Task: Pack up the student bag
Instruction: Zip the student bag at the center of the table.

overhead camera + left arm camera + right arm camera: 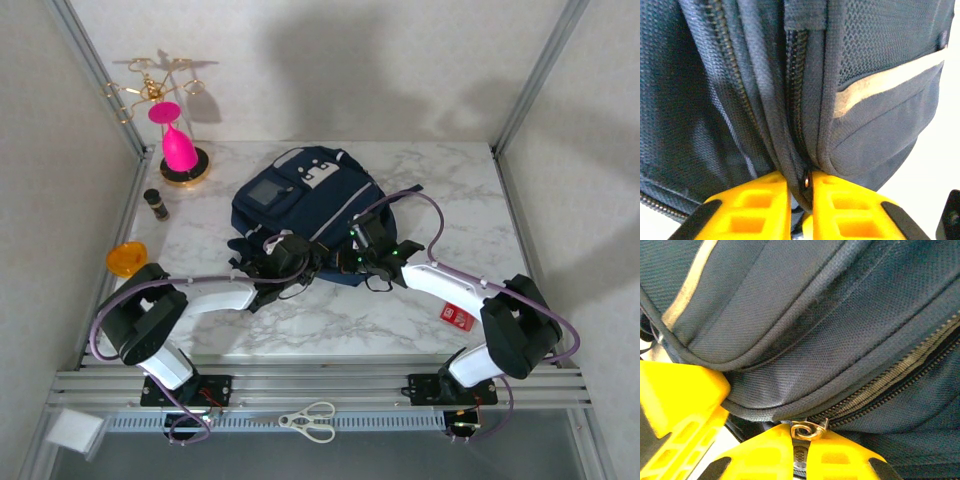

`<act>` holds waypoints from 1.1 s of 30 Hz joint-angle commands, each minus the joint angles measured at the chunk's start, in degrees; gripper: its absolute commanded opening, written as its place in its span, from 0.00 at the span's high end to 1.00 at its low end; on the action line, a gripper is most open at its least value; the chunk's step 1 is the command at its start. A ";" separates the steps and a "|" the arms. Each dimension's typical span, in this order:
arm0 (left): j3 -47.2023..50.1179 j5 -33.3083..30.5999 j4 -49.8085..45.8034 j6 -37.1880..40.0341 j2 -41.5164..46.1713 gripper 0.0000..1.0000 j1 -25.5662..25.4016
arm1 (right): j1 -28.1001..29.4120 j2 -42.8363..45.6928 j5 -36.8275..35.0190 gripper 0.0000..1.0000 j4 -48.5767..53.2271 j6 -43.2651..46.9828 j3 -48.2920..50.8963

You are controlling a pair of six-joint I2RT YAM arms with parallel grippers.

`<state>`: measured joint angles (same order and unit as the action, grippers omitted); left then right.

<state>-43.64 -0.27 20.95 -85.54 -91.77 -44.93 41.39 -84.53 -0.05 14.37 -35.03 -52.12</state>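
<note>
Left tool (807,200) is pinching shut on a zipper seam and right tool on a zip pull (807,431), probably the limp bag's (300,195) surest hold, mid-tabletop.

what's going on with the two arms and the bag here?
Both arms are at the near edge of the student bag, which lies flat on the marble table. The left gripper is pinched on the bag at a zipper seam. The right gripper is shut on a metal zipper pull. It looks like zipper work, and no item is going into the bag yet.
</note>
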 commanded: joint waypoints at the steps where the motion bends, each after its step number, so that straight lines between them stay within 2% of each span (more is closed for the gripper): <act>1: -1.08 -9.30 -3.77 0.41 -0.31 0.97 2.45 | -1.16 2.00 -3.95 1.00 3.54 1.66 -0.57; 2: -0.49 -9.75 -4.31 0.94 0.40 1.00 2.85 | -1.31 2.42 -4.40 1.00 3.81 2.01 -0.38; 6: 1.76 -11.61 -7.27 4.08 5.10 1.00 3.85 | -5.03 3.27 -5.35 1.00 5.32 3.02 -0.59; 9: 2.83 -11.71 -11.70 9.96 9.45 1.00 5.54 | -7.32 4.27 -5.23 1.00 5.96 4.69 -1.17; 12: 3.26 -10.29 -17.38 15.55 12.42 1.00 8.70 | -8.68 4.57 -4.83 1.00 7.16 6.76 -2.62; 16: 5.74 -6.86 -19.55 23.19 16.41 1.00 15.56 | -10.08 2.78 -3.43 1.00 7.36 8.67 -4.81; 21: 5.21 -2.18 -22.20 32.83 19.81 1.00 23.67 | -7.43 1.79 1.86 1.00 3.68 11.35 -5.45; 25: 4.71 5.53 -17.37 33.30 20.07 1.00 24.28 | -1.93 -1.28 4.16 1.00 0.10 9.84 -6.23; 26: 4.94 6.49 -16.66 32.47 20.28 0.95 24.14 | -1.86 -1.79 4.94 1.00 -0.97 9.23 -6.12; 28: 5.50 7.89 -16.92 30.77 21.56 0.69 24.18 | -1.84 -1.91 6.49 1.00 -4.02 8.40 -4.98; 30: 6.76 7.42 -17.70 28.50 24.36 0.55 23.23 | -1.87 -1.78 5.70 1.00 -3.81 9.99 -5.04; 32: 8.51 5.30 -18.58 25.51 27.57 0.47 21.34 | -1.96 -1.33 3.52 1.00 -2.03 13.04 -6.19; 33: 9.56 4.43 -18.80 23.87 28.78 0.45 20.27 | -2.65 -1.01 3.42 0.96 -1.76 14.43 -6.82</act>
<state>-35.94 4.93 2.66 -57.84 -66.76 -22.35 39.44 -86.46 4.93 12.91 -24.38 -56.97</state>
